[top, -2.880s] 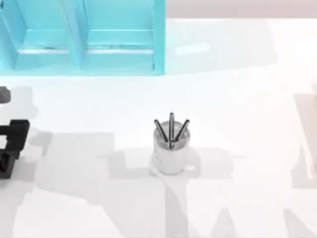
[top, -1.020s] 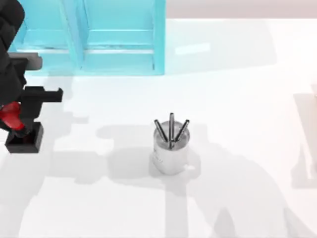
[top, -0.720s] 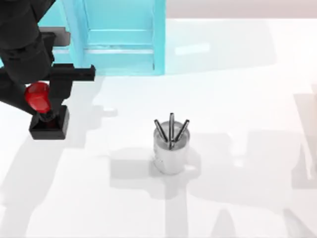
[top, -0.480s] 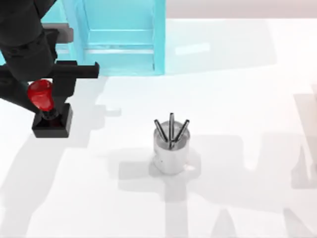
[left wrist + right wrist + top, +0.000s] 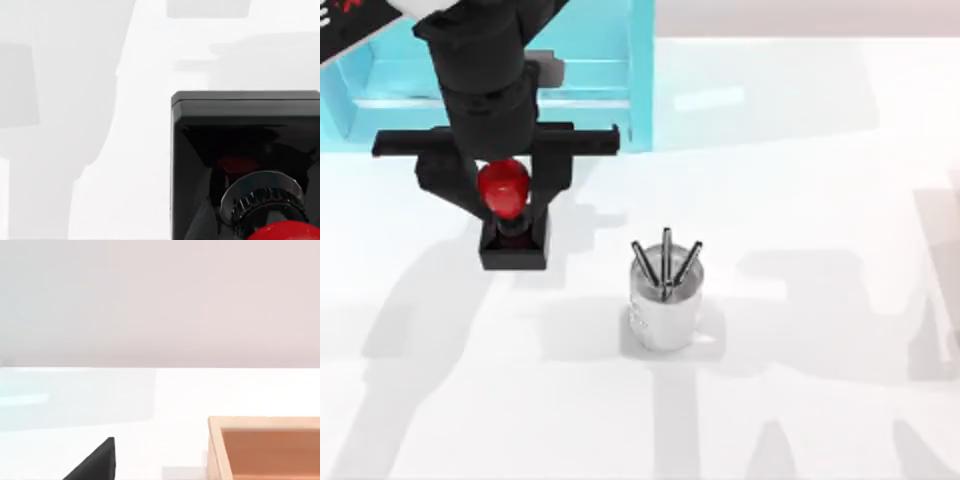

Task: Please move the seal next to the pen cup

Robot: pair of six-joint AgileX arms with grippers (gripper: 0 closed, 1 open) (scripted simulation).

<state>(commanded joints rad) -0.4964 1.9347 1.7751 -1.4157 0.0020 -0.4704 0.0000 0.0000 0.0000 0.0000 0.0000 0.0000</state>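
Top view: the left hand point(image 5: 505, 190) grips the seal point(image 5: 512, 232) by its red knob. A moment ago the seal was far out at the tabletop's point(image 5: 800, 200) left edge; now it has come much closer and sits at about ten o'clock from the pen cup point(image 5: 665, 300), near but not touching. A short way is left to go

Left wrist view: the seal's black block point(image 5: 245, 150) hangs above the white tabletop, so it looks lifted

Right wrist view: a wooden box point(image 5: 265, 447) shows; I cannot tell if the right hand is open
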